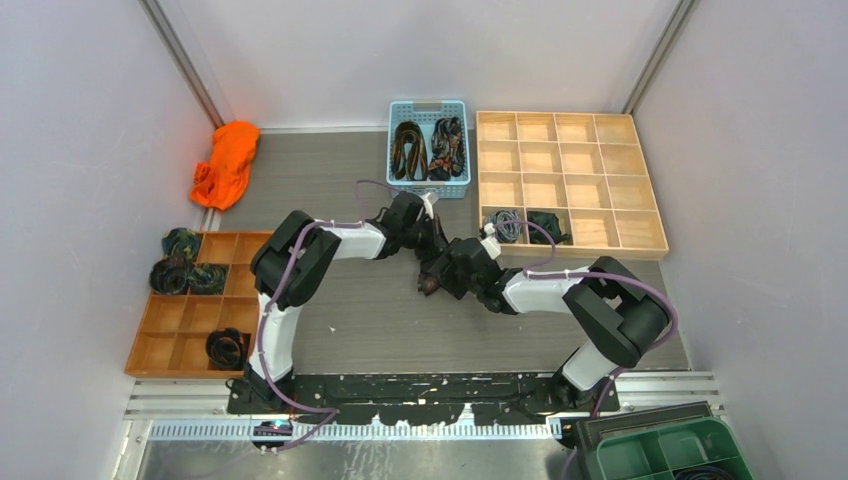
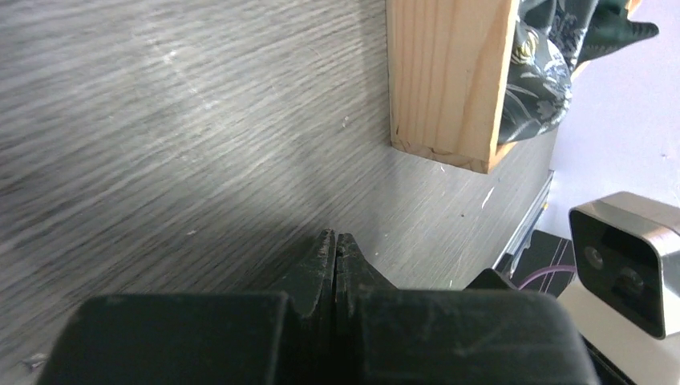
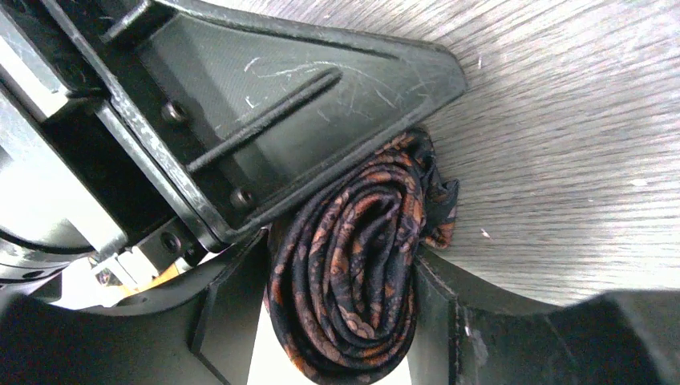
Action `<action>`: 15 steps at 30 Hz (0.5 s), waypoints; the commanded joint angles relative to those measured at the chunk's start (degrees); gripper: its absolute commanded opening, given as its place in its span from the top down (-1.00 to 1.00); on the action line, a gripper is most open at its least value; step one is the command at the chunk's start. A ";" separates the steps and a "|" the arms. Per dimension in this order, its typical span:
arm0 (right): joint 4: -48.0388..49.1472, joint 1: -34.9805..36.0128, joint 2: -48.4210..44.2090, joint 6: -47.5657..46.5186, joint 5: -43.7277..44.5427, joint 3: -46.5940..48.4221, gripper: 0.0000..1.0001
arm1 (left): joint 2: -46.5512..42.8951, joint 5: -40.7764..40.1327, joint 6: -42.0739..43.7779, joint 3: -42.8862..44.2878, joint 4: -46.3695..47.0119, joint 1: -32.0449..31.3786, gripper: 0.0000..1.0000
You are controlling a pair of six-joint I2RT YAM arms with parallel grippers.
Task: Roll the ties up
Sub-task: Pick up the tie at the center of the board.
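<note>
My right pincer (image 3: 337, 321) is closing around a tightly coiled brown-orange paisley tie (image 3: 361, 216) over the middle of the grey table (image 3: 577, 120). My left pincer (image 2: 335, 249) is pressed shut and empty, near a corner of the wooden tray (image 2: 449, 80).

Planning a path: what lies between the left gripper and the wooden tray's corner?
Only bare table separates left gripper and wooden tray, seen in left wrist view.
</note>
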 commanded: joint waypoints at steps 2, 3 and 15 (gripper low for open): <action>-25.96 -0.76 9.28 -6.98 5.61 -5.90 -0.29 | -2.11 5.54 1.48 -4.02 1.60 -1.84 1.00; -25.95 -0.75 9.23 -7.15 5.58 -5.90 -0.28 | -2.44 5.49 1.60 -4.77 1.79 -1.82 1.00; -26.32 -0.79 10.04 -10.05 5.66 -4.60 0.47 | -2.82 5.92 1.40 -7.33 3.11 -1.90 1.00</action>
